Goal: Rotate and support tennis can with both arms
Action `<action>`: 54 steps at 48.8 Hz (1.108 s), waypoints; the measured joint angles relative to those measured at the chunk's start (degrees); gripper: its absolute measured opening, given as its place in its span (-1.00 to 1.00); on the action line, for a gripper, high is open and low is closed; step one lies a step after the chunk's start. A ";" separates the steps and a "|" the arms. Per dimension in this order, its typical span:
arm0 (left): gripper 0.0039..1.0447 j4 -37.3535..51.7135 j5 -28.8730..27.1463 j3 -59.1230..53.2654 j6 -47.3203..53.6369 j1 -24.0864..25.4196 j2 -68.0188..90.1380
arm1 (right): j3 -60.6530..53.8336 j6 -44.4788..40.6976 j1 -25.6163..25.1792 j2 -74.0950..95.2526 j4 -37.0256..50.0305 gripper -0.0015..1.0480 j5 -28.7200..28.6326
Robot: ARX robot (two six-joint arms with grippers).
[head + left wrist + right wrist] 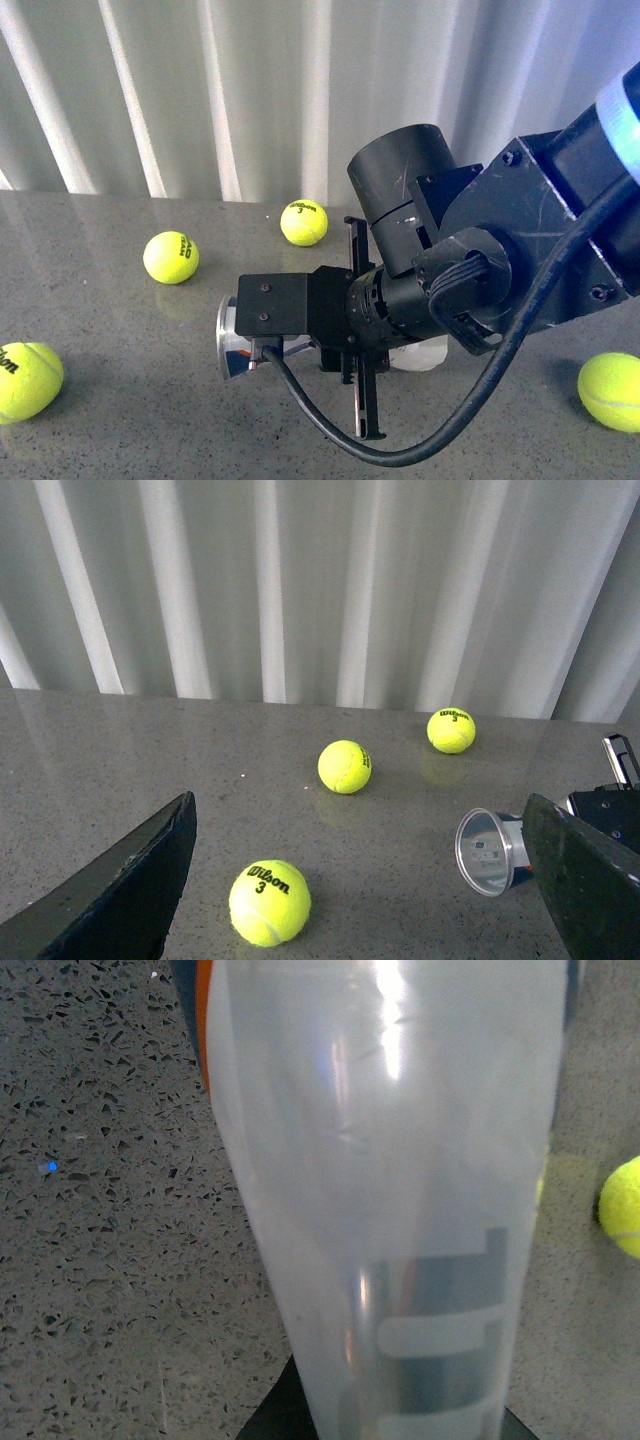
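Judging the can [390, 1210] light, thin-walled, slick | lies sideways, rim [221, 340] left | right gripper [362, 330] over its middle, grip unclear | left gripper [357, 810] spread, empty | hold near stiff rim

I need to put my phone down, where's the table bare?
Bare grey speckled table lies near the front, between the leftmost yellow-green tennis ball and the clear plastic tennis can. The far left strip along the white ribbed wall is free. Around the can and the bulky black right arm it is crowded.
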 joint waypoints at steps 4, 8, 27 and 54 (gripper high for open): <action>0.88 0.00 -0.02 0.00 0.00 0.00 0.00 | -0.02 1.29 0.07 0.94 0.09 -0.88 0.33; 0.88 0.00 0.00 0.00 0.00 0.00 0.00 | -0.39 1.36 0.02 1.42 0.48 -0.88 0.76; 0.88 0.00 -0.02 0.00 0.00 0.00 0.00 | -3.58 4.66 -0.85 0.81 0.90 -0.13 -1.86; 0.88 0.00 -0.02 0.00 0.00 0.00 0.00 | -8.55 13.55 -0.81 -10.43 0.02 0.87 -4.59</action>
